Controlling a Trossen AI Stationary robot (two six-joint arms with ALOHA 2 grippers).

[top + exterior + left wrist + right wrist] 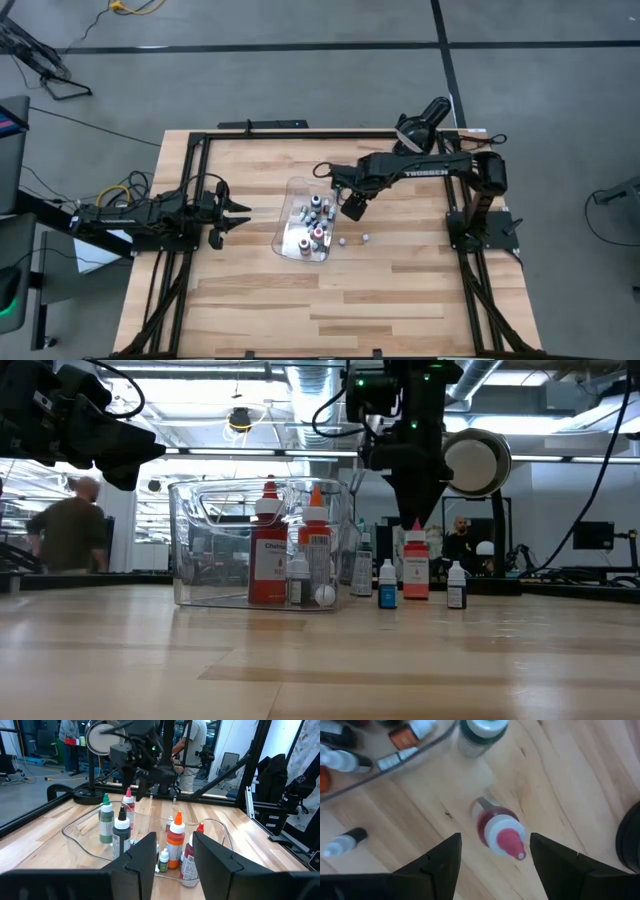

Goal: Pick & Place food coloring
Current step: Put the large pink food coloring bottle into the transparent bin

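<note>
A clear plastic tray (pixel 292 212) in the middle of the table holds several food coloring bottles (pixel 268 545). Outside it, on the wood toward the right edge, stand a pink-capped bottle (pixel 500 831), a green-capped one (pixel 481 734) and two tiny ones (pixel 387 586) (pixel 456 586). My right gripper (pixel 495 837) points down, open, just above the pink-capped bottle (pixel 415 565), one finger on either side of its cap and touching nothing. My left gripper (pixel 235 215) waits open at the table's left, pointing level at the tray.
A black round lamp-like device (pixel 420 125) sits at the far right corner. Black frame rails (pixel 190 150) run along the table's edges. People stand in the room beyond the table (pixel 75 525). Bare wood lies toward the near edge (pixel 330 310).
</note>
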